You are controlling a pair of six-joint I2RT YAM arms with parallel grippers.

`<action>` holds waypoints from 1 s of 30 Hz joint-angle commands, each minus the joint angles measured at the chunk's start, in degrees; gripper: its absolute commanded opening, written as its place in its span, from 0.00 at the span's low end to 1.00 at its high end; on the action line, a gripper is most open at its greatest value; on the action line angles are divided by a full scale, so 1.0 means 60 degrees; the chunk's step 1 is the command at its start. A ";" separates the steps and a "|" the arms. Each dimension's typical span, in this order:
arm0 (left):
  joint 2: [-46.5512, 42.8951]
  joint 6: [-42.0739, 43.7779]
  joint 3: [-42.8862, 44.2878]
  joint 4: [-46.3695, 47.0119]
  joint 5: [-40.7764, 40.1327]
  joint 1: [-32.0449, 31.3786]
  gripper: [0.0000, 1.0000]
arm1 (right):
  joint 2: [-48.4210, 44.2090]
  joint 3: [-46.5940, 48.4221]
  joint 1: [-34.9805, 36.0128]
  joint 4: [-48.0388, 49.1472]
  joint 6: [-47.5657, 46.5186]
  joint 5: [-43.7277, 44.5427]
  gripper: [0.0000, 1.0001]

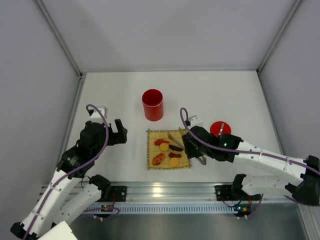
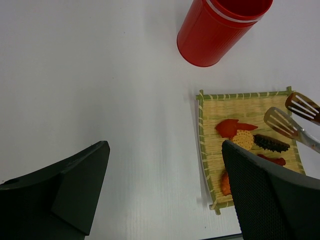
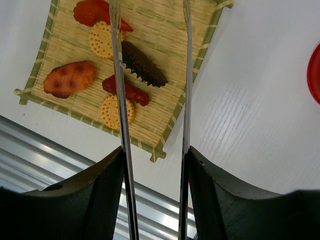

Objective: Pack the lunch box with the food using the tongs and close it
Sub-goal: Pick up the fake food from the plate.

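The red lunch box (image 1: 152,104) stands open and upright behind the bamboo mat (image 1: 152,150). Its red lid (image 1: 220,129) lies on the table to the right of the mat. On the mat lies the food: red slices (image 3: 95,12), yellow rounds (image 3: 112,111), an orange piece (image 3: 69,79) and a dark brown piece (image 3: 144,64). My right gripper (image 3: 156,155) is shut on the silver tongs (image 3: 118,75), pressing on both arms. The tongs' tips (image 2: 287,122) hover apart over the mat with nothing between them. My left gripper (image 2: 165,185) hangs open above bare table, left of the mat.
White walls close in the table at the back and on both sides. An aluminium rail (image 1: 165,192) runs along the near edge just below the mat. The lunch box (image 2: 220,30) stands a short way beyond my left gripper.
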 commanded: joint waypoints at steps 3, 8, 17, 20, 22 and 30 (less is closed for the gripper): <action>-0.0106 0.0000 -0.0091 0.0449 -0.0100 -0.0093 0.99 | -0.0328 -0.0269 0.0593 0.0128 0.0638 0.0000 0.50; -0.0106 0.0000 -0.0091 0.0449 -0.0144 -0.0094 0.99 | -0.0240 -0.0460 0.1003 0.0041 0.0873 0.0102 0.50; -0.0106 0.0000 -0.0091 0.0449 -0.0115 -0.0094 0.99 | -0.0313 -0.0753 0.1092 -0.0341 0.1107 0.0294 0.50; -0.0106 0.0015 -0.0091 0.0463 -0.0115 -0.0108 0.99 | -0.0313 -0.0871 0.1092 -0.0355 0.1093 0.0220 0.50; -0.0121 0.0015 -0.0091 0.0463 -0.0100 -0.0108 0.99 | -0.0328 -0.0944 0.1106 -0.0326 0.1063 0.0104 0.50; -0.0135 0.0015 -0.0091 0.0463 -0.0100 -0.0108 0.99 | -0.0386 -0.0959 0.1472 -0.0458 0.1180 0.0103 0.50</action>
